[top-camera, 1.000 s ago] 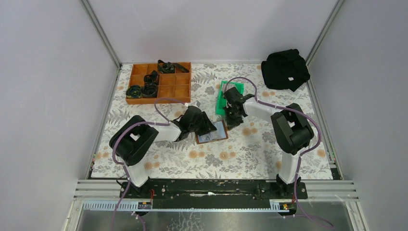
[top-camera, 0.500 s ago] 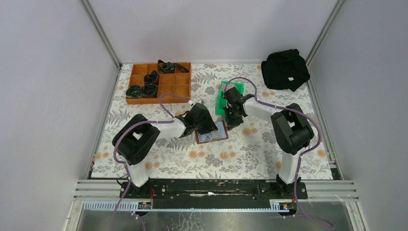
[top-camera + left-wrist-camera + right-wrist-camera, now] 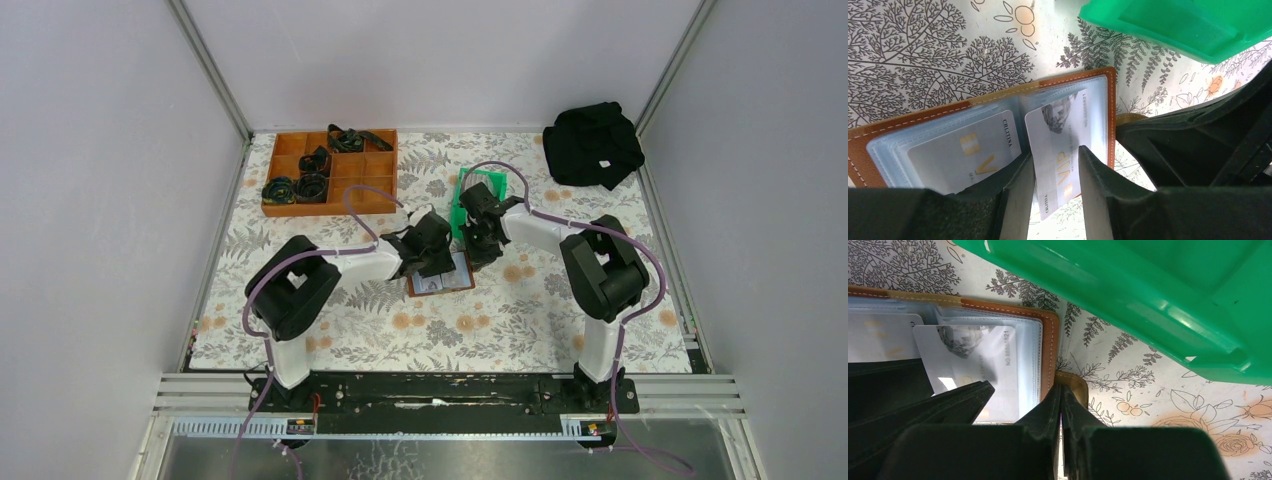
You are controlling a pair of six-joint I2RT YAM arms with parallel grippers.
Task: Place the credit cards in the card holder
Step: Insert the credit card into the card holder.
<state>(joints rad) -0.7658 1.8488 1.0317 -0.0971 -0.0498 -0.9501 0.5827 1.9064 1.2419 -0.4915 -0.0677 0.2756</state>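
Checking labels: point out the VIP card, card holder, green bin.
VIP card (image 3: 1060, 150): left wrist view, printed face.
card holder (image 3: 855, 150): left wrist view, leather edge.
green bin (image 3: 1173, 25): left wrist view, outer wall.

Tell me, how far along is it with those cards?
A first card sits in a sleeve of the card holder. The left tool rests part open over a second card, partly inside the next sleeve; the shut right tool presses at the snap tab. Left: pushing that card home. Whether the green bin holds more, I cannot tell.
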